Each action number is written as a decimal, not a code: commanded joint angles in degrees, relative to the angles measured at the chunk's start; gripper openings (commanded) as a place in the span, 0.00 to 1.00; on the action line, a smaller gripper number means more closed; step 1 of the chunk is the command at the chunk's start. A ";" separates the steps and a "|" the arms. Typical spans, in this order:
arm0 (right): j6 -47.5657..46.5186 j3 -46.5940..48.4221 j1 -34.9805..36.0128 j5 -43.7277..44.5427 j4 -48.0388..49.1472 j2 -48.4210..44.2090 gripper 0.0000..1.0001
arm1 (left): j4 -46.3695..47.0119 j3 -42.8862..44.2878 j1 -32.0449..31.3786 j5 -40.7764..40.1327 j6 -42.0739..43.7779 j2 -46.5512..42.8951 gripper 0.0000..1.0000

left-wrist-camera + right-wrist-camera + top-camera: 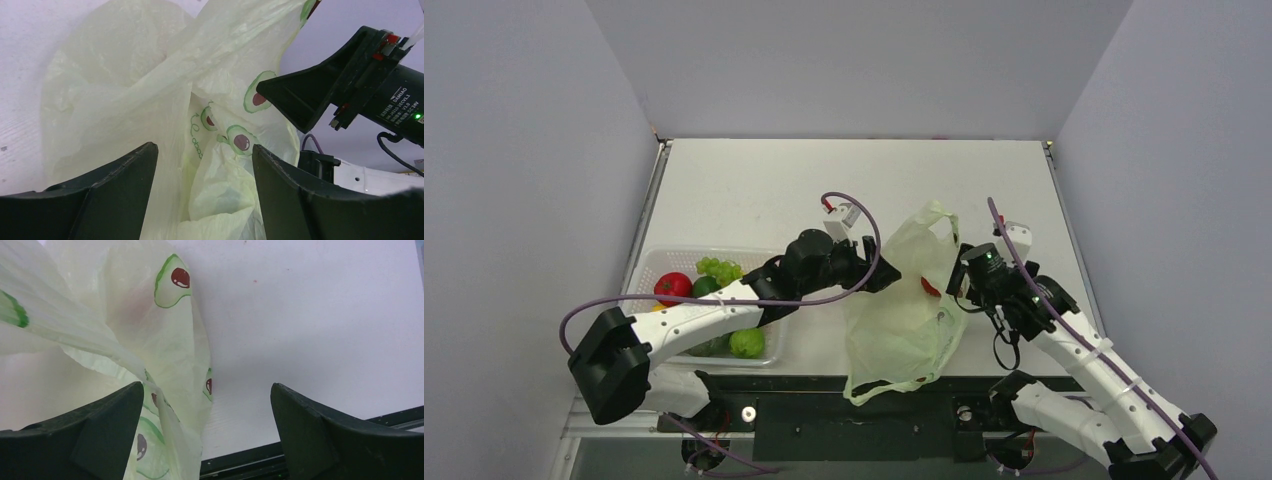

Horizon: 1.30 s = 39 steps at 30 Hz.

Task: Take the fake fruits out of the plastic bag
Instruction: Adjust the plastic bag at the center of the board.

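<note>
Hanging over the near edge of the table (754, 190), the plastic bag (902, 320) could slide off if a gripper tugs it. The left is partly open, the right wide open: the left gripper (204, 150) has bag between its fingers, the right gripper (206, 387) has just its edge beside one finger. Only the top view shows a red fruit (931, 287) at the bag's side and other fruits (746, 343) in the basket (656, 258).
</note>
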 commanded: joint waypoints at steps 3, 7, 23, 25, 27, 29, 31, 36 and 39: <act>-15.51 3.49 -1.93 -6.97 5.90 3.72 0.93 | 7.80 2.89 -2.22 4.61 -3.88 6.19 0.66; -14.69 4.39 -2.10 -4.65 4.51 2.19 0.92 | 4.70 4.28 -3.90 2.71 -1.09 6.41 0.66; -13.69 -0.28 -5.43 -9.45 11.49 9.02 0.85 | 7.73 3.96 -4.88 19.46 3.71 1.50 0.65; -13.41 -0.83 -6.37 -9.55 14.15 10.47 0.77 | 7.05 5.17 -5.98 23.36 5.07 2.09 0.65; -13.76 -1.39 -6.71 -10.04 16.00 10.87 0.64 | 6.88 6.32 -7.31 26.49 6.94 2.60 0.65; -14.04 -2.15 -6.85 -11.00 17.14 10.70 0.48 | 5.61 7.32 -8.55 26.53 8.42 2.84 0.64; -14.22 -2.69 -7.00 -13.20 17.74 10.35 0.21 | 4.81 7.72 -9.13 25.00 8.73 2.84 0.64; -13.00 -3.36 -7.08 -15.72 17.91 7.12 0.00 | 3.30 6.70 -9.48 21.54 9.28 1.59 0.56; -11.50 -2.72 -7.51 -15.74 17.67 4.02 0.00 | 2.65 3.32 -9.15 17.30 10.32 -3.00 0.64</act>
